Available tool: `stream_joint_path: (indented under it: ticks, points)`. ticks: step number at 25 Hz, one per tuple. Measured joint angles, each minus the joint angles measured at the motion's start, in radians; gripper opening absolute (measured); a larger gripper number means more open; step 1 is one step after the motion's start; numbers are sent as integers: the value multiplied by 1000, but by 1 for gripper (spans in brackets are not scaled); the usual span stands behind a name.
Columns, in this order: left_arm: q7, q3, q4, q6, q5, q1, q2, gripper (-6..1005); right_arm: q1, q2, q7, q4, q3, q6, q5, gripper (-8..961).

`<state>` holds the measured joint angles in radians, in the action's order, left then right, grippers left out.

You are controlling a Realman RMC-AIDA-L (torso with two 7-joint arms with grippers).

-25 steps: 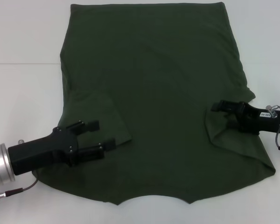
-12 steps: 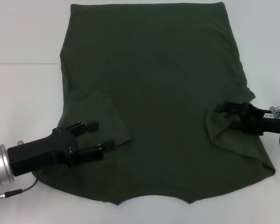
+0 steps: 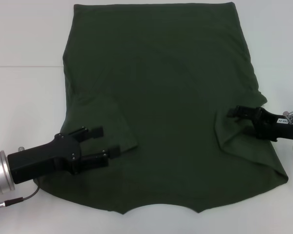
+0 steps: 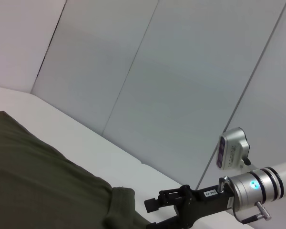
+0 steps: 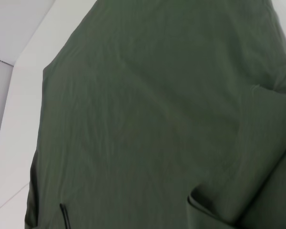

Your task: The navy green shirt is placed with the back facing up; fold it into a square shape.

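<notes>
The navy green shirt (image 3: pixel 161 92) lies flat on the white table, hem at the far edge and collar at the near edge. Both sleeves are folded inward onto the body. My left gripper (image 3: pixel 106 141) is open and hovers at the folded left sleeve (image 3: pixel 110 126), holding nothing. My right gripper (image 3: pixel 238 120) is open at the folded right sleeve (image 3: pixel 234 141), near the shirt's right edge. The left wrist view shows the shirt (image 4: pixel 38 181) and the right gripper (image 4: pixel 152 214) farther off. The right wrist view is filled by the shirt (image 5: pixel 157 119).
The white table (image 3: pixel 24 97) surrounds the shirt, with a seam line (image 3: pixel 24 66) on the left. Grey wall panels (image 4: pixel 181 71) stand behind the table in the left wrist view.
My right gripper has barely moved and is still open at the folded sleeve. The left gripper has stayed in place.
</notes>
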<state>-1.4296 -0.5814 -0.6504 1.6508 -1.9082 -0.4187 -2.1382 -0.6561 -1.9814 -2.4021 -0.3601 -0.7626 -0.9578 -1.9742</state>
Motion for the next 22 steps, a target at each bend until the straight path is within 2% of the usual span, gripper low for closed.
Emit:
stream_joint_path:
  ticks: [22]
  points:
    - [1,0,0,0,0,-1,2,938,-48,-31,14,1,1,19,5,899]
